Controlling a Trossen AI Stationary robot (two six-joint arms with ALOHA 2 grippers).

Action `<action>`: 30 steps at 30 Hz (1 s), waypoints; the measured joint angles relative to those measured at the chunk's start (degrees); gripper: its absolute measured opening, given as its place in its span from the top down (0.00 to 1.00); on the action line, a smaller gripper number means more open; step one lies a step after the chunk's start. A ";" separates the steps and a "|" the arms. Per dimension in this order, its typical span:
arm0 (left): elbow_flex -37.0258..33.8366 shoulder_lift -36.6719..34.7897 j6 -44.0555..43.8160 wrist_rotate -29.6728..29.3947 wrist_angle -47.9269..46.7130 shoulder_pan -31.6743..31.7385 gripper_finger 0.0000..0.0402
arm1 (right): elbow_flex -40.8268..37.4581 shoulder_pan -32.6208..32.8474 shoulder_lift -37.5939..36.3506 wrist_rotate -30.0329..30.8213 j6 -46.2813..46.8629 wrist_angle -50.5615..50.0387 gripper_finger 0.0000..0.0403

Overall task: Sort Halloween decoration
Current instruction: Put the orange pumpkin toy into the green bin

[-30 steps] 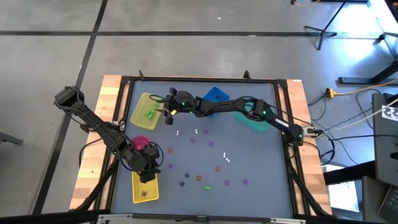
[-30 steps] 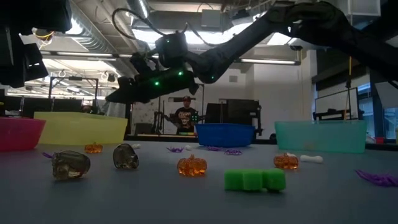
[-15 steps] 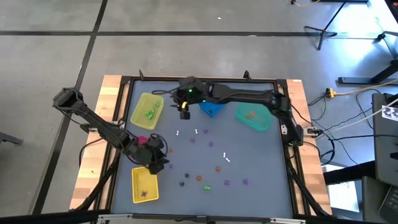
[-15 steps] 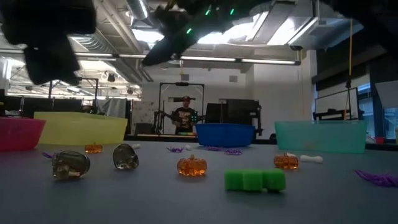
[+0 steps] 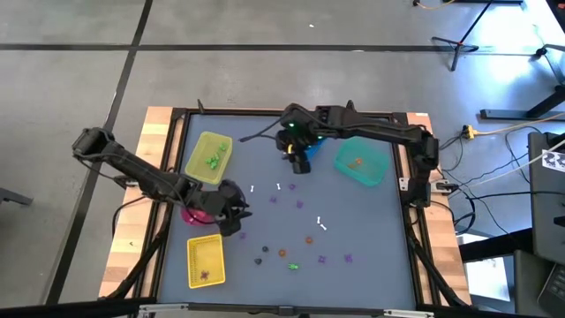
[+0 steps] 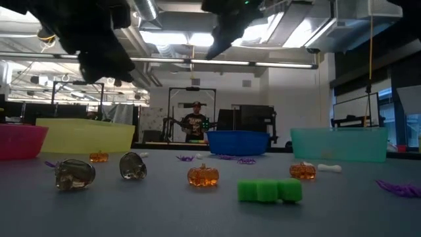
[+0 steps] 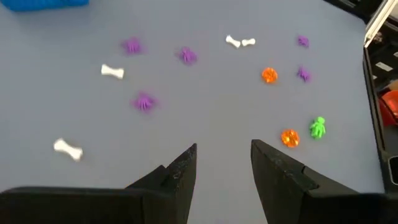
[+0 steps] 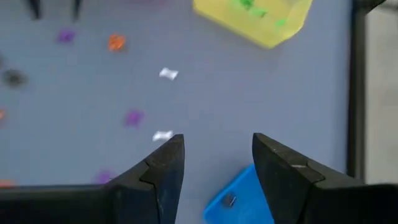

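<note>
The Halloween decoration lies scattered on the grey table: white bones [image 5: 279, 186], purple bits [image 5: 300, 204], orange pumpkins [image 5: 309, 238], a green piece [image 5: 292, 265] and dark skulls [image 5: 258, 261]. In the low view a pumpkin [image 6: 202, 176] and a green piece [image 6: 270, 191] rest on the tabletop. My left gripper [image 5: 231, 216] hovers open beside the pink bin [image 5: 196, 212], above bare table [image 7: 222, 155]. My right gripper [image 5: 298, 159] hangs open over the blue bin's [image 5: 311, 137] near-left edge [image 8: 217, 149]. Neither holds anything.
A yellow bin [image 5: 210, 157] holding green trinkets stands far left, a teal bin [image 5: 360, 165] with an orange piece far right, and a yellow tray [image 5: 206, 262] near left. A black frame [image 5: 265, 112] rims the table. A person [image 6: 196, 122] stands in the room beyond.
My right gripper has travelled from above the yellow bin toward the table's right, rising as it went, and now hangs at the blue bin. My left gripper has moved from over the near yellow tray toward the right and far side, past the pink bin. No trinket has shifted.
</note>
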 joint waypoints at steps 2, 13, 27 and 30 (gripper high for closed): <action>0.01 0.00 2.24 0.01 0.49 0.82 0.66 | 0.00 0.00 -1.08 -1.40 1.21 -3.68 0.54; 0.02 0.00 5.56 0.05 0.73 3.11 0.66 | -15.76 1.88 -11.81 -3.36 8.74 -6.62 0.54; 0.02 0.00 5.58 -0.26 0.22 3.11 0.66 | -42.86 2.27 -20.45 -4.78 20.48 10.39 0.54; 0.02 0.00 5.56 -0.28 0.22 3.11 0.66 | -47.00 2.26 -20.27 -7.98 21.09 16.85 0.54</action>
